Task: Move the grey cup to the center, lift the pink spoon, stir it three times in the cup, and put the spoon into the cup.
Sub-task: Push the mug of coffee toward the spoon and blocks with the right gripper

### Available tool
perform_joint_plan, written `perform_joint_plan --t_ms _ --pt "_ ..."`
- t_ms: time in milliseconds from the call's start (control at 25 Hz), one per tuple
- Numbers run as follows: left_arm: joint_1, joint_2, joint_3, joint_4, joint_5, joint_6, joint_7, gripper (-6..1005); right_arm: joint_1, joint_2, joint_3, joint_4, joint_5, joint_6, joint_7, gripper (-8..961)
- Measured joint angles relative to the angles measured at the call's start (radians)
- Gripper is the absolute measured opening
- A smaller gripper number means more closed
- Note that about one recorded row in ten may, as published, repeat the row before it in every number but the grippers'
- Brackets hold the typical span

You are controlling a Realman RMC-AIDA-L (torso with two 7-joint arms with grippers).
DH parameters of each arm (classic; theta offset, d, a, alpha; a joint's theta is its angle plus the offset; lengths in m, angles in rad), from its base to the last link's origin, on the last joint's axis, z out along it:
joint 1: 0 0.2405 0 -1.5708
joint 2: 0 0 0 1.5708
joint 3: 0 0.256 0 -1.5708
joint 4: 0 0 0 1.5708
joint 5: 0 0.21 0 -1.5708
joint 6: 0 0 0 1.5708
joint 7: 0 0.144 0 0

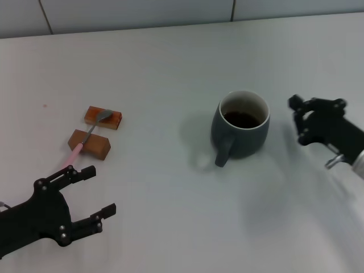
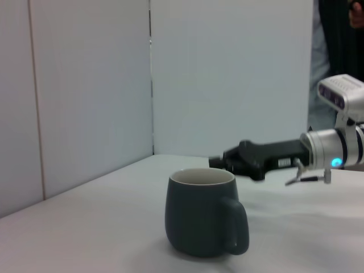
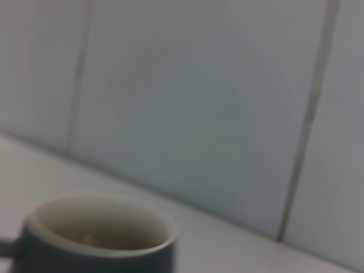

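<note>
The grey cup (image 1: 242,129) stands upright right of the table's middle, with dark liquid inside and its handle (image 1: 223,152) turned toward me. Far to its left, the pink spoon (image 1: 84,141) lies across two brown wooden blocks, its metal bowl on the farther block. My left gripper (image 1: 96,192) hovers open just in front of the spoon's handle end, holding nothing. My right gripper (image 1: 297,120) is closed a short way to the right of the cup, not touching it. The left wrist view shows the cup (image 2: 199,219) with the right gripper (image 2: 227,162) behind it. The cup's rim (image 3: 96,227) fills the right wrist view's lower corner.
Two brown wooden blocks (image 1: 103,117) (image 1: 90,144) carry the spoon at the table's left. A white panelled wall (image 1: 170,14) runs along the table's far edge. The white tabletop (image 1: 170,187) stretches between the blocks and the cup.
</note>
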Motion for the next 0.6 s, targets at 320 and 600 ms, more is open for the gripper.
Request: perform_joint_plan --t_ms 320,600 --pt "-0.001 0.000 -0.015 -0.001 0.000 0.001 0.000 802 0.063 0.001 -0.021 0.059 -0.011 0.062 -0.069 28" --pt "-0.006 0.000 -0.019 0.005 -0.001 0.003 -0.012 801 0.115 0.003 -0.016 0.112 -0.010 0.077 -0.071 26"
